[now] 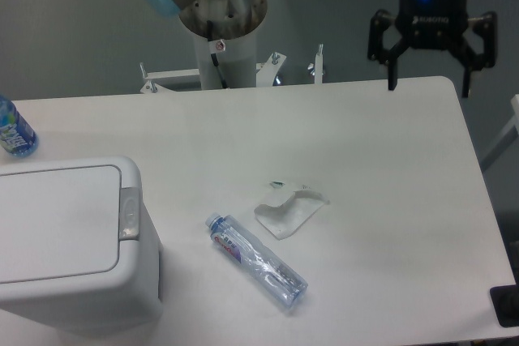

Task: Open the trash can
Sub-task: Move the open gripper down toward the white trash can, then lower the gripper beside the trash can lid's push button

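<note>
The trash can (69, 241) sits at the table's (389, 160) near left corner, lid shut, partly cut off. The gripper (430, 79) hangs wide open and empty over the far right edge. The lying bottle's (255, 259) label is unreadable.

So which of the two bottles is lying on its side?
The clear bottle to the right of the trash can, mid-table. The other bottle, at the table's left edge, is cut off by the frame.
</note>
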`<state>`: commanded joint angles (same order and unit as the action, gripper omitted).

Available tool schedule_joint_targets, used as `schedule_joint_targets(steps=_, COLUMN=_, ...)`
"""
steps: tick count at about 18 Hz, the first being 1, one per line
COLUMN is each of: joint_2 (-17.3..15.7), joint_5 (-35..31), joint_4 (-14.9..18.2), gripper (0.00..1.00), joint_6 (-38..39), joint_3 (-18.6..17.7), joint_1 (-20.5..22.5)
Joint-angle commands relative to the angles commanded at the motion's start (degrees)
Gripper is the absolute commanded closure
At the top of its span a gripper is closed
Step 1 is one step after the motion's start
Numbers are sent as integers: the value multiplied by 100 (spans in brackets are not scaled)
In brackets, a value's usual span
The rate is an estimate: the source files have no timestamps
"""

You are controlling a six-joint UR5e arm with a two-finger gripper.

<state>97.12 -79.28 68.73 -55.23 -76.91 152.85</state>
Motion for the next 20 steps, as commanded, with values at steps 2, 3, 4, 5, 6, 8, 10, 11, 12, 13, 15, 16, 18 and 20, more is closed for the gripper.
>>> schedule_joint_targets(steps=2, joint_2=123, joint_5=9, joint_4=-148, gripper=0, joint_6=747, joint_3=123, joint_1=-80)
schedule_joint_targets(steps=3, joint_2=132, joint_5=17, joint_4=-289, gripper=0, joint_6=1055, joint_3=115, joint_1=-159)
schedule_joint_targets(steps=4, joint_2=149, joint_5=18, joint_4=-403, gripper=0, joint_6=1320, joint_3=115, joint_1=-325)
schedule_joint_targets(steps=5, joint_2=184, joint_5=9, joint_4=-457, gripper=0, joint_6=1531, joint_3=97, joint_1=-500)
schedule_joint_targets(steps=6, joint_2=219, joint_5=-9, joint_4=-475, gripper=0, joint_6=1742, joint_3=89, joint_1=-607)
schedule_joint_targets(steps=8, joint_2=351, joint_5=-9, joint_4=-492, gripper=0, joint_6=2831, joint_3=115, joint_1=-1063)
schedule_joint_targets(steps=10, joint_2=369, joint_5=-26, joint_4=-492, gripper=0, joint_6=3341, joint_3=89, joint_1=-1205)
schedule_joint_targets(steps=11, joint_2=369, joint_5=-26, joint_4=-492, gripper=0, joint_6=3596, joint_3=80, joint_1=-1223)
schedule_joint_targets(steps=12, joint_2=378, joint_5=-26, joint_4=-492, gripper=0, joint_6=3894, joint_3=71, joint_1=-1266)
schedule_joint_targets(steps=13, joint_2=387, joint_5=-9, joint_4=-492, gripper=0, joint_6=4185, joint_3=71, joint_1=-1354)
schedule_joint_targets(steps=15, joint_2=474, joint_5=-9, joint_4=-492, gripper=0, joint_6=4407, joint_3=106, joint_1=-1564)
schedule_joint_targets(steps=16, joint_2=501, joint_5=0, joint_4=-492, gripper=0, joint_6=4425, joint_3=106, joint_1=-1653)
schedule_joint_targets(steps=18, joint_2=589, joint_5=9, joint_4=-492, gripper=0, joint_6=4486, joint_3=97, joint_1=-1828)
schedule_joint_targets(steps=20, joint_2=642, joint_5=17, joint_4=-501, gripper=0, joint_6=4609, joint_3=71, joint_1=-1952)
